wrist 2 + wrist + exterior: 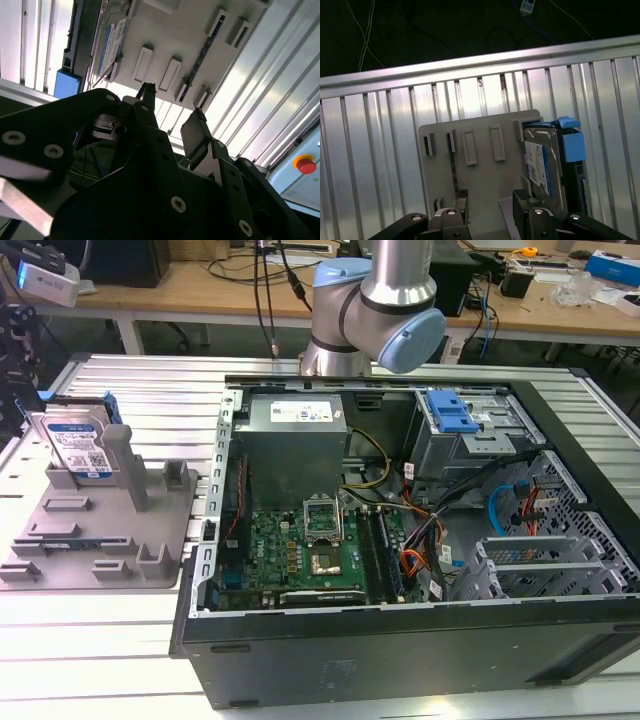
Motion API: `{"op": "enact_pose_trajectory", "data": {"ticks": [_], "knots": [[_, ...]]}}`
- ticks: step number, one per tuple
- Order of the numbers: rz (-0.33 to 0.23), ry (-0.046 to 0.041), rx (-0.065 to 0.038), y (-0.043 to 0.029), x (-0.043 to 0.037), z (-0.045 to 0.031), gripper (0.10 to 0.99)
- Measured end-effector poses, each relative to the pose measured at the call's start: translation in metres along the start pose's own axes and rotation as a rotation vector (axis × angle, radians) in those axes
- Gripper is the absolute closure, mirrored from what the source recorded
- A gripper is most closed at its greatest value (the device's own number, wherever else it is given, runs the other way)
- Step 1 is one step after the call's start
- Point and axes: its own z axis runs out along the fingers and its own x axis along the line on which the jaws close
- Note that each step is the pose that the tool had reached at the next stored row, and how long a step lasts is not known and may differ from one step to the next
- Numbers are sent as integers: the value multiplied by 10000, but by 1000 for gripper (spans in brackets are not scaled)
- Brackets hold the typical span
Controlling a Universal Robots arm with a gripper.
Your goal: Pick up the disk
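Observation:
The disk point(80, 445) stands upright in a slot at the far end of the grey fixture tray point(100, 530), at the exterior view's left. It is silver with a white-and-blue label and a blue frame. The first wrist view has the disk point(545, 160) on the tray point(480, 170), beyond and to one side of my gripper point(492, 200). The gripper is open, with nothing between its fingers. In the second wrist view the open gripper point(172, 107) hangs well clear of the tray point(185, 30) and the disk point(112, 42). Only my arm point(375, 300) appears in the exterior view.
An open computer case point(400, 540) lies beside the tray, with its motherboard, cables and a blue drive-bay bracket point(450, 412) exposed. The tray carries several upright posts point(180, 475). Both rest on a ribbed metal table point(150, 390). A red button point(305, 164) sits at the table's edge.

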Motion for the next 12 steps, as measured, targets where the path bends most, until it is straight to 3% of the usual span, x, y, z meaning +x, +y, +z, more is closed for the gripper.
{"op": "enact_pose_trajectory", "data": {"ticks": [8, 12], "knots": [[1, -2, 7, 18, -15, 1, 604], [-1, -4, 24, 103, -195, 5, 604]]}}
